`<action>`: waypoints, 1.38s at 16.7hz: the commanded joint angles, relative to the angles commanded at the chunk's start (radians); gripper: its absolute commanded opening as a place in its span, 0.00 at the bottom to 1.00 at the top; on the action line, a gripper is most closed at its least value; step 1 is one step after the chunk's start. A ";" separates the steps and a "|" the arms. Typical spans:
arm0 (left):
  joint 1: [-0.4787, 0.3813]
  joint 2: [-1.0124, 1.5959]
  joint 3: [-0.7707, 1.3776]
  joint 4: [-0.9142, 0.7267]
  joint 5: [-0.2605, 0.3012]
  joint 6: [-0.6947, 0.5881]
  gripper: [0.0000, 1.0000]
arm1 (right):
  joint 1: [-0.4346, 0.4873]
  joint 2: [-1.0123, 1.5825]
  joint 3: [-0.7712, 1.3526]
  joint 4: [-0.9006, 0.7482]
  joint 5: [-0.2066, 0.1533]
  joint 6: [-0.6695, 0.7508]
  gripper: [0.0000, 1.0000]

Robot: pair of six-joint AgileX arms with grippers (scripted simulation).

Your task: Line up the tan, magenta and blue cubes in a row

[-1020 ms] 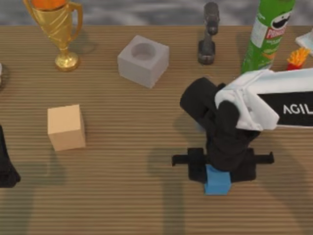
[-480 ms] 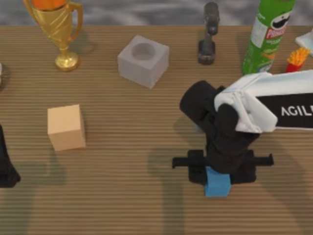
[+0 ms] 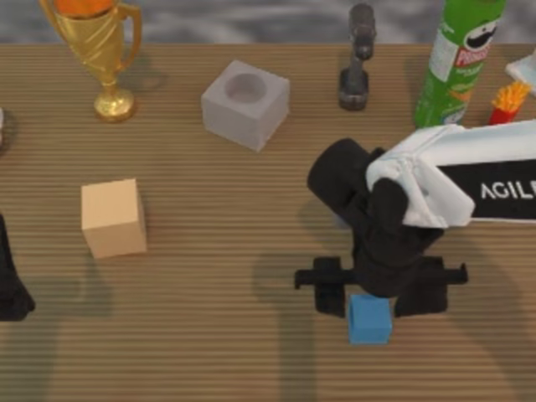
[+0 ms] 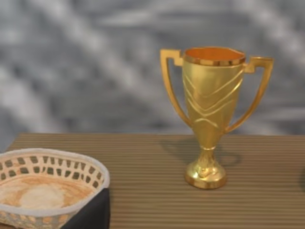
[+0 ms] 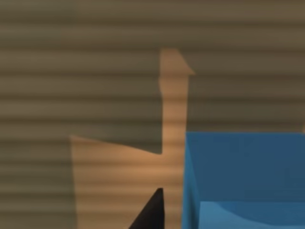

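Note:
The blue cube point(image 3: 369, 319) rests on the table near the front, right of centre. My right gripper point(image 3: 374, 295) hangs over its far side, open, with its two fingers spread wide on either side and apart from the cube. In the right wrist view the blue cube point(image 5: 243, 181) fills one corner, and one dark fingertip point(image 5: 152, 212) stands clear of it. The tan cube point(image 3: 113, 216) sits at the left, untouched. The magenta cube is hidden. My left gripper point(image 3: 10, 289) stays parked at the left edge.
Along the back stand a gold trophy point(image 3: 100, 50), a pale grey block with a round hole point(image 3: 245, 103), a dark upright tool point(image 3: 356, 59), a green crisp can point(image 3: 461, 59) and a fries toy point(image 3: 509, 100). The left wrist view shows a woven basket point(image 4: 43, 186) beside the trophy point(image 4: 209, 114).
My right gripper's fingers have spread apart and let go of the blue cube, which now sits free on the table. The left arm has not moved.

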 joint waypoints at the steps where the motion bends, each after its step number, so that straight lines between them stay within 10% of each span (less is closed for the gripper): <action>1: 0.000 0.000 0.000 0.000 0.000 0.000 1.00 | 0.000 0.000 0.000 0.000 0.000 0.000 0.98; 23: 0.000 0.000 0.000 0.000 0.000 0.000 1.00 | 0.005 -0.115 0.138 -0.256 -0.001 0.001 1.00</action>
